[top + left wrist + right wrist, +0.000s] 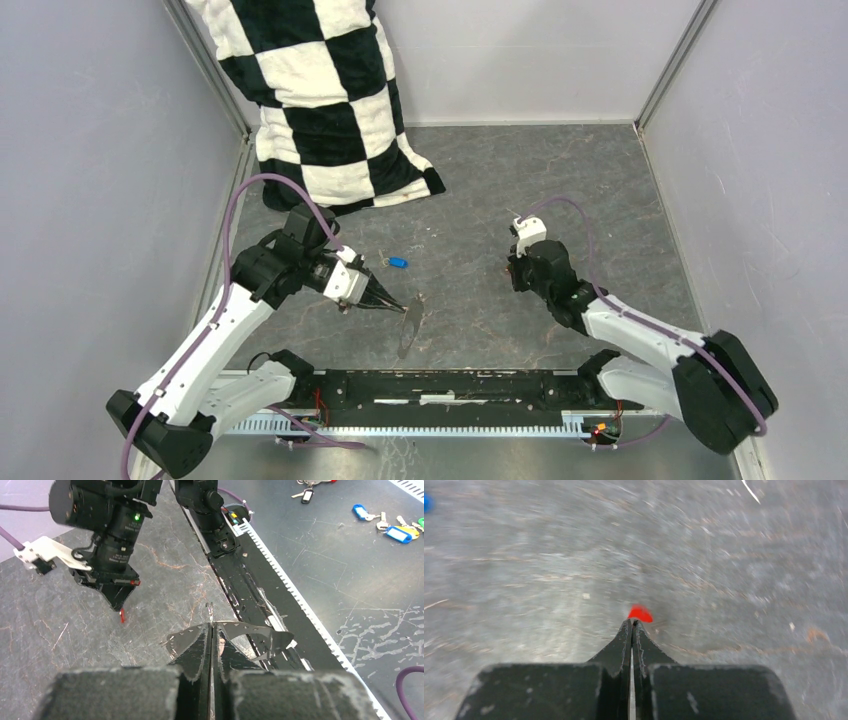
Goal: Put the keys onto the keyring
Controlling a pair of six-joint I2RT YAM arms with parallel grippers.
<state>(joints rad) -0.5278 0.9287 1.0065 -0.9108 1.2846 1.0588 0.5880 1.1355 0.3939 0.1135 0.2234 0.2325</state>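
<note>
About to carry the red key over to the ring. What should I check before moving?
1. The right end effector shut on the red key: ok, though only a red sliver shows at its tips.
2. The left end effector shut on the keyring: ok.
3. Key's hole facing the ring: cannot tell, hidden.
4. Ring's open end reachable: cannot tell, seen edge-on.
5. The blue key off the path: ok, it lies beyond the left end effector.

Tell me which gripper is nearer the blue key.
Left. The left gripper, shut on the keyring, is just base-side of the blue key; the right gripper, pinching the red key, is farther away to its right.
</note>
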